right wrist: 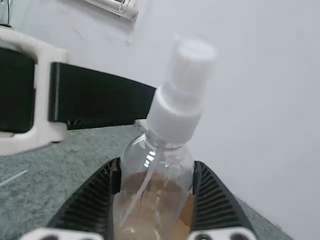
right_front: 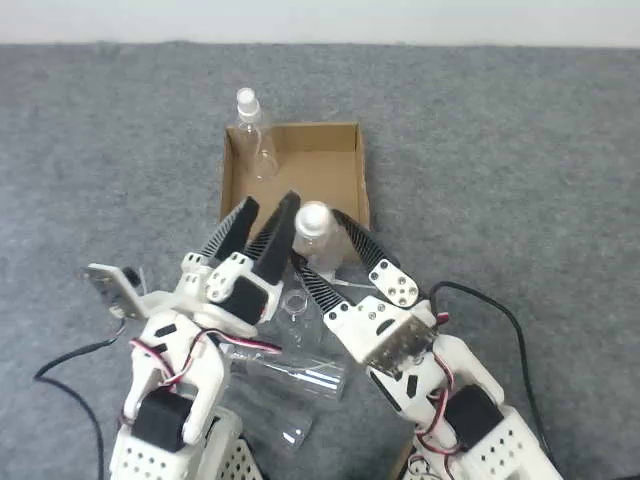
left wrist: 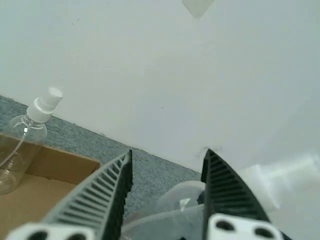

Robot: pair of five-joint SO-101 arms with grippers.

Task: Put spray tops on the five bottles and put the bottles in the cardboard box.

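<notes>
Far left, floor: black cable [right_front: 62,366] loops over the grey carpet [right_front: 520,150] beside the left arm's base.
Left gripper [right_front: 270,200]: fingers spread apart, nothing between them. It sits over the near left corner of the cardboard box [right_front: 345,180], pointing toward the far wall. From its own wrist camera the left gripper [left wrist: 169,151] has both ribbed fingers [left wrist: 102,200] wide, with carpet and the white wall [left wrist: 150,60] in the gap.
Boxed bottle [right_front: 258,148]: clear, upright in the far left corner of the box, white spray top on. Seen again from the left wrist as the boxed bottle [left wrist: 20,145], in front of the brown far wall of the box [left wrist: 60,167].
Cardboard box: open top, in the middle of the carpet, just ahead of both arms.
Bare bottles [right_front: 300,372]: clear, no tops, on the carpet between the two arms, near side of the box. One stands with its open neck up; at least one lies on its side. Exact count unclear, as they overlap.
Held bottle [right_front: 313,225]: upright at the near wall of the box, spray top [right wrist: 182,85] fitted. Cannot tell whether its base rests on anything. The left gripper's inner finger is just beside its top.
Right gripper [right_front: 315,238]: clamped on the held bottle [right wrist: 155,190], one finger on each side of the clear body. The right gripper [right wrist: 156,164] grips below the shoulder.
Right, floor: second cable [right_front: 500,318] curves beside the right arm.
</notes>
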